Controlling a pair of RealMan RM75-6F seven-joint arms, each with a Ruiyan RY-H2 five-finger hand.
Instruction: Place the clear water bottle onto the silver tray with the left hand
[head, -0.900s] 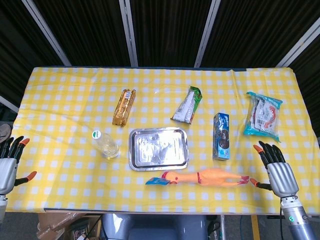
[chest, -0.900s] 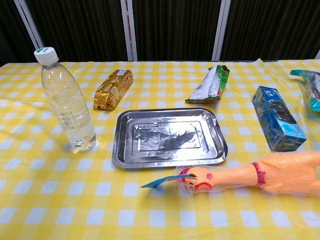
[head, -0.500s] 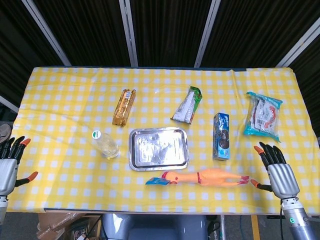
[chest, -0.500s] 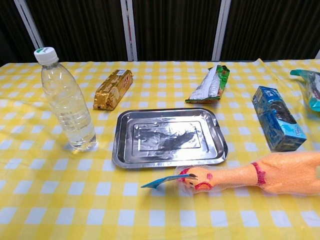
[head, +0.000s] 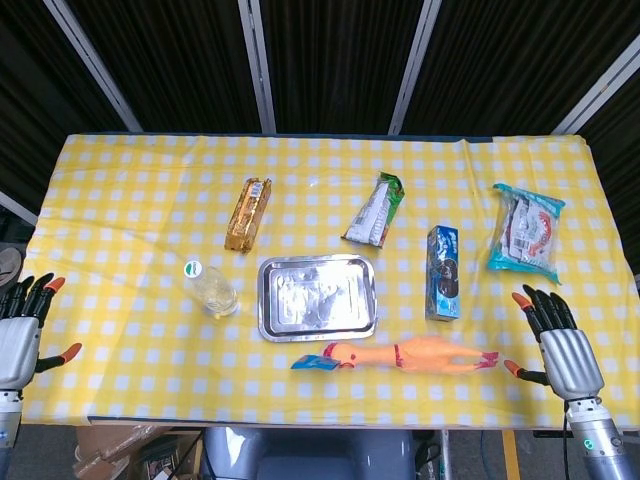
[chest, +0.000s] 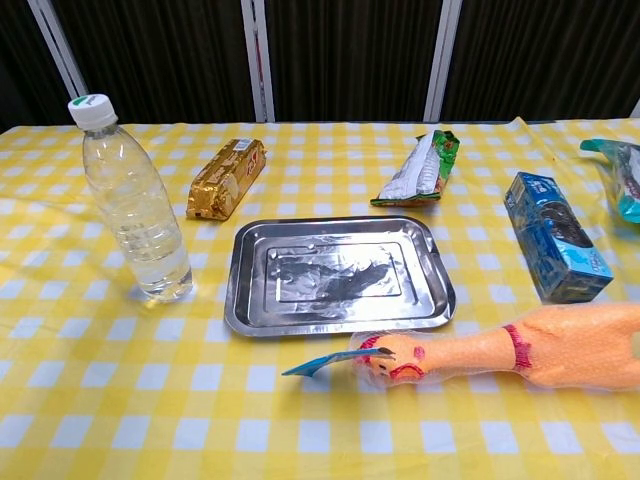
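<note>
The clear water bottle (head: 211, 288) (chest: 135, 205) with a white cap stands upright on the yellow checked cloth, just left of the silver tray (head: 318, 297) (chest: 340, 273). The tray has nothing on it. My left hand (head: 22, 334) hangs at the table's front left corner, fingers spread, far left of the bottle. My right hand (head: 561, 345) is at the front right corner, fingers spread and holding nothing. Neither hand shows in the chest view.
A gold wrapped bar (head: 248, 213) lies behind the bottle. A green-white packet (head: 374, 210), a blue box (head: 442, 271) and a teal snack bag (head: 527, 230) lie to the right. A rubber chicken (head: 415, 355) lies in front of the tray.
Both hands have barely moved. The bottle, tray and other objects have not moved.
</note>
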